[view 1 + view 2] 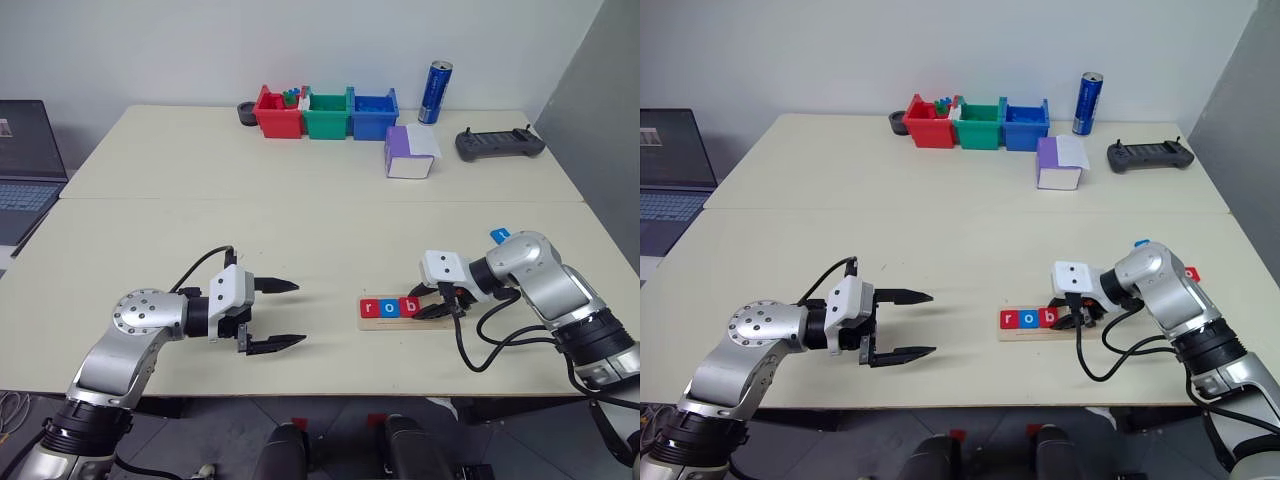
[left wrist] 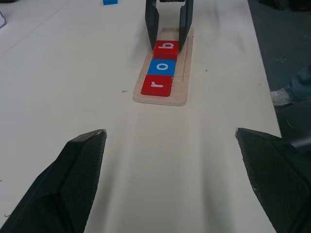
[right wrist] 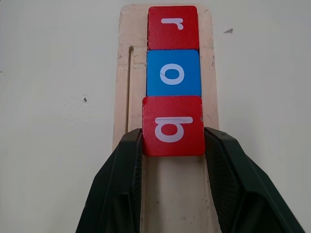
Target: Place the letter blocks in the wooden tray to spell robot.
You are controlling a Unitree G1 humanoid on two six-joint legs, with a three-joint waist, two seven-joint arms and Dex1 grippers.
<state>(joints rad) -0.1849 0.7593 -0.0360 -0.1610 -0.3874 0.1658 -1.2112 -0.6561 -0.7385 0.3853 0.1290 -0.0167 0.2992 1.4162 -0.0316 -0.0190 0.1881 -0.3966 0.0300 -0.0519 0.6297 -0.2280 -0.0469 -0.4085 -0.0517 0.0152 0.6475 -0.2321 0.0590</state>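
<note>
I am holding my right gripper (image 3: 173,145) down over the wooden tray (image 3: 125,73), its two black fingers (image 3: 127,165) pressing against opposite sides of the red "b" block (image 3: 173,126), so it is gripping that tile as it is lying in the tray. The "b" is sitting third in the row, touching the blue "o" block (image 3: 173,73), which in turn is touching the red "r" block (image 3: 173,27) at the tray's left end; the stretch of tray on the gripper's side of the "b" is lying bare. The tray is resting on the table (image 1: 300,230) near its front edge, right of centre. I am holding my left gripper (image 1: 275,315) above the table near the front edge, left of centre, well apart from the tray, its fingers (image 2: 80,170) standing wide apart with nothing between them and pointing toward the tray. Another blue block (image 1: 499,235) is lying on the table behind my right arm, toward the right edge, and a red one (image 1: 1192,273) is peeking out just beside that arm; I cannot read their letters. Red, green and blue bins (image 1: 327,113) are standing in a row along the back edge.
</note>
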